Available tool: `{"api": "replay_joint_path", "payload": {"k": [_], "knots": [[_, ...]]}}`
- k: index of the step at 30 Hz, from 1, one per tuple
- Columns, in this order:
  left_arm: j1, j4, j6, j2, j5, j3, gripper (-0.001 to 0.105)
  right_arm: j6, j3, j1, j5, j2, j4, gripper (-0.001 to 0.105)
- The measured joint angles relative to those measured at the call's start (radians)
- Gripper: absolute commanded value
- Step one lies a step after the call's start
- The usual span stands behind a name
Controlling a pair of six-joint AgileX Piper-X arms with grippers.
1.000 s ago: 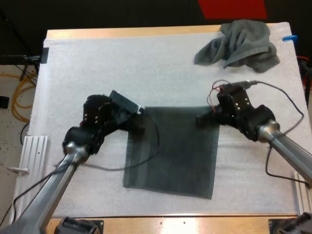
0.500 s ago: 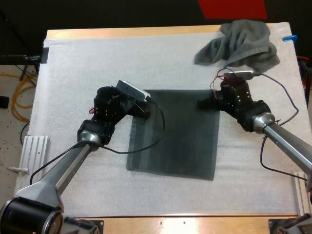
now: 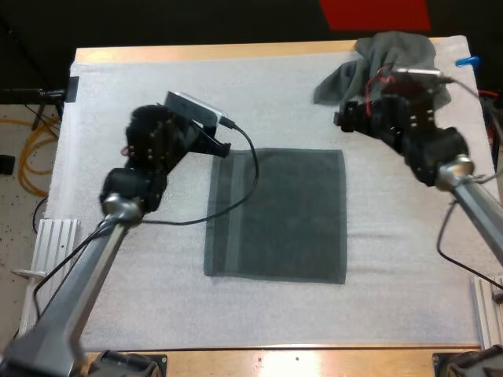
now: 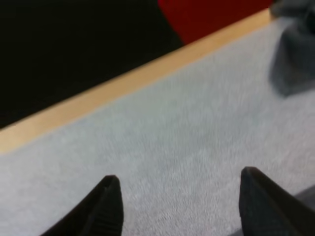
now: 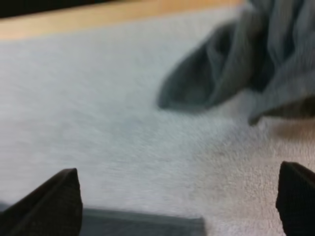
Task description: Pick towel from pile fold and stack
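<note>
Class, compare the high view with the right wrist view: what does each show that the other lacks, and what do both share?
The high view adds the left gripper near the far left corner of the flat towel, and that towel's whole outline. The right wrist view adds that the right gripper has its fingers apart, holding nothing. Both share the crumpled towel, the white mat and the flat towel's far edge.

A white mat (image 3: 393, 259) covers the wooden table (image 3: 196, 53).
</note>
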Motion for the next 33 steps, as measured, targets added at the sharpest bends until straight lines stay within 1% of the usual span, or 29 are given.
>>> {"api": "replay_joint_path", "payload": {"k": [4,12,14,16,18,20,23,26,29,33], "knots": [[0.000,0.129,-0.037,-0.169,0.000,-0.007,0.051,0.000,-0.008,0.000,-0.014,-0.152,0.111,0.078],[0.000,0.500,-0.049,-0.485,0.000,-0.007,0.051,0.004,-0.008,0.000,-0.016,-0.472,0.436,0.078],[0.000,0.573,-0.065,-0.541,0.000,0.001,0.051,0.028,0.006,0.000,-0.016,-0.544,0.500,0.078],[0.000,0.628,-0.085,-0.596,0.000,0.023,0.051,0.062,0.041,0.000,-0.016,-0.619,0.535,0.078],[0.000,0.685,-0.102,-0.643,0.000,0.051,0.051,0.098,0.096,0.000,-0.020,-0.683,0.570,0.078],[0.000,0.725,-0.120,-0.692,0.000,0.083,0.051,0.138,0.160,0.000,-0.044,-0.744,0.595,0.078],[0.000,0.775,-0.152,-0.750,0.009,0.130,0.051,0.197,0.282,0.000,-0.107,-0.810,0.614,0.078],[0.000,0.799,-0.191,-0.795,0.034,0.186,0.051,0.247,0.390,0.000,-0.188,-0.839,0.626,0.078],[0.000,0.824,-0.218,-0.815,0.047,0.242,0.051,0.269,0.496,0.000,-0.246,-0.839,0.606,0.078],[0.000,0.837,-0.234,-0.816,0.053,0.290,0.051,0.326,0.640,0.000,-0.345,-0.794,0.501,0.078]]}}
